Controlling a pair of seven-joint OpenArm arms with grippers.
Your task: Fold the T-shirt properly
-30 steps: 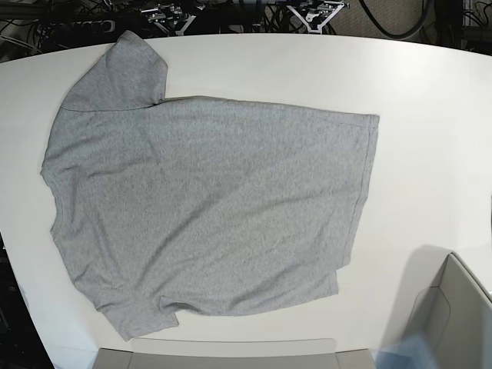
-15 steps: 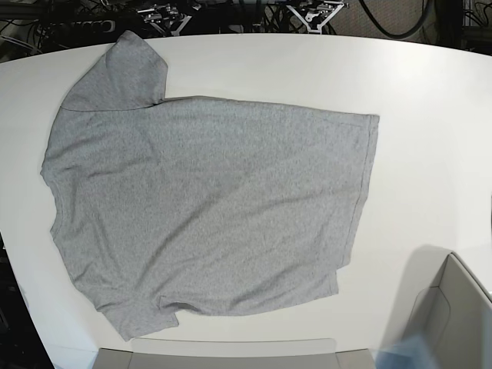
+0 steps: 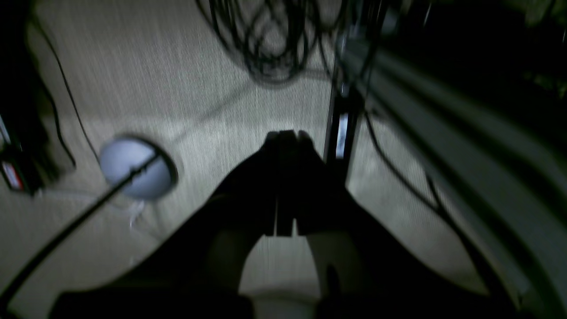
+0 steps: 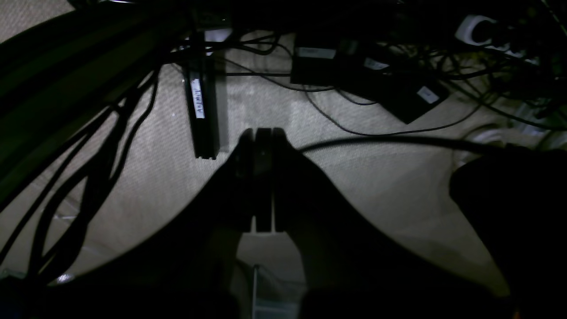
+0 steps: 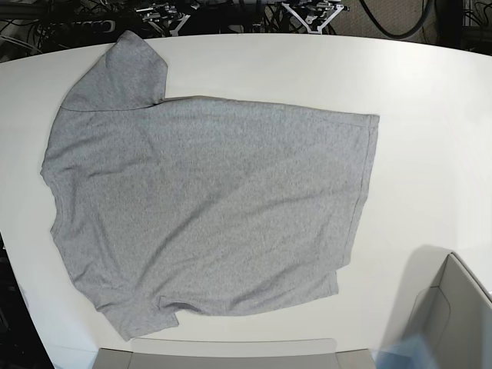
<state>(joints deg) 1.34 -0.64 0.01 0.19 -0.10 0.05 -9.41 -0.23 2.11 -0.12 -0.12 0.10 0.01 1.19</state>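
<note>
Base view: lying flat and unfolded on the white table (image 5: pixel 430 115), plain side up, the T-shirt (image 5: pixel 207 211); collar end pointing toward the view's left, hem running down the view's right, one sleeve spreading at the upper left corner, the other bunching slightly near the bottom edge. Showing no lettering. Sitting at the table's lower right corner, a grey bin (image 5: pixel 453 319); running along the bottom edge, a grey panel (image 5: pixel 223 354). Appearing at the top edge, both grippers.

Left wrist view: pointing down at a pale carpeted floor (image 3: pixel 133 66), the left gripper (image 3: pixel 285 137), fingers pressed together and pinching nothing. Lying to one side, a round pale disc (image 3: pixel 133 168) with a dark rod crossing it; tangling near the top, black cables (image 3: pixel 266 40). Blurring across the whole picture. Not showing here, the T-shirt.

Right wrist view: hanging over the same kind of carpet, the right gripper (image 4: pixel 261 135), fingers pressed together and empty. Lying beyond the tips, a dark bar with a white label (image 4: pixel 199 110), black power bricks (image 4: pixel 367 79) and loose cables. Not showing here either, the garment.
</note>
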